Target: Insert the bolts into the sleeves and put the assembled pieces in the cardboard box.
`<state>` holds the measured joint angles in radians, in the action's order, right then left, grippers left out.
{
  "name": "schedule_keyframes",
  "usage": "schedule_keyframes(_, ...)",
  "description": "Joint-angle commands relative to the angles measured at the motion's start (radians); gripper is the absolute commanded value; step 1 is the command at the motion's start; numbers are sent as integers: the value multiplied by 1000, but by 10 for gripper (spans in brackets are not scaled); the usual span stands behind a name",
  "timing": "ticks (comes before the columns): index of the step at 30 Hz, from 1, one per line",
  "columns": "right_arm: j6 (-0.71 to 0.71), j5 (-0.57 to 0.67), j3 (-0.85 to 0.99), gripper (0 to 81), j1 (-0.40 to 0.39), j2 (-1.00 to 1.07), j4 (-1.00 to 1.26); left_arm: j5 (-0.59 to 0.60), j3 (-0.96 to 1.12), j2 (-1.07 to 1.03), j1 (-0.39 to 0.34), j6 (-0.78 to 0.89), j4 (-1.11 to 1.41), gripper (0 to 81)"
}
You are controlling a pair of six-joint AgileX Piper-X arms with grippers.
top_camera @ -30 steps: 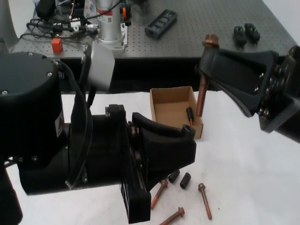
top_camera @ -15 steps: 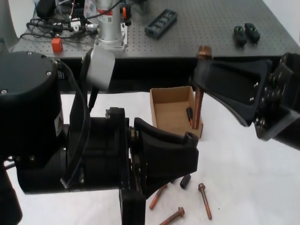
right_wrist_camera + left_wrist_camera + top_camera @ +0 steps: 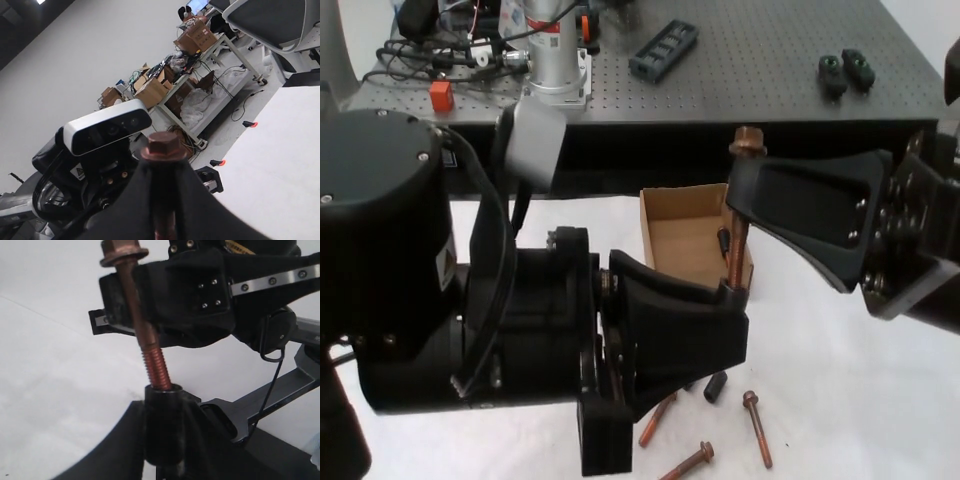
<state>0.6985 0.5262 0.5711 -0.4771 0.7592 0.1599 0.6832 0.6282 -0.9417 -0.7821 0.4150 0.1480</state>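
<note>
Between right jaws, shut tight, bolt (image 3: pixel 140 325) hangs vert. so tip meets sleeve (image 3: pixel 164 420), pinched upright in left jaws.

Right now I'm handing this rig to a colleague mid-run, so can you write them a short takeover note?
Left gripper: jaws shut on a sleeve, held upright by the cardboard box.
Right gripper: jaws shut on a bolt, upright, threaded tip at the sleeve's mouth.
Done: one assembled piece lies in the box.
Left: seat this bolt, box the piece, then deal with three loose bolts and the loose sleeves on the white bench cover.
</note>
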Motion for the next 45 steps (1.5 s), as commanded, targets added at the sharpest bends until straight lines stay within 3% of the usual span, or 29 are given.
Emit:
schedule_keyframes(1, -3, 15, 1, 20, -2, 1, -12, -54, 11, 10, -1, 28, 64, 7)
schedule_keyframes(8, -57, 95, 1, 1, -2, 1, -23, -74, 11, 10, -1, 26, 64, 7)
schedule_keyframes(10, -71, 91, 1, 96, -2, 1, -23, -74, 11, 10, -1, 23, 64, 7)
schedule_keyframes(14, -71, 86, 4, 395, -2, -3, -26, -77, 11, 10, -1, -13, 64, 7)
schedule_keyframes(15, -67, 69, 3, 405, 3, -4, -26, -85, 11, 10, -1, -13, 64, 7)
schedule_keyframes(21, -126, 21, 3, 312, 129, -85, -43, -255, 29, -74, 23, 34, 61, 7)
schedule_keyframes(29, -120, -45, 3, 292, 332, -221, -384, -366, 366, -562, 132, 79, -47, 7)
schedule_keyframes(36, 127, -70, 3, 28, 373, -275, -574, -396, 870, -1016, 183, 3, -334, 7)
schedule_keyframes(45, 490, -37, 3, 20, 373, -275, -589, -464, 1314, -1372, 200, -57, -628, 7)
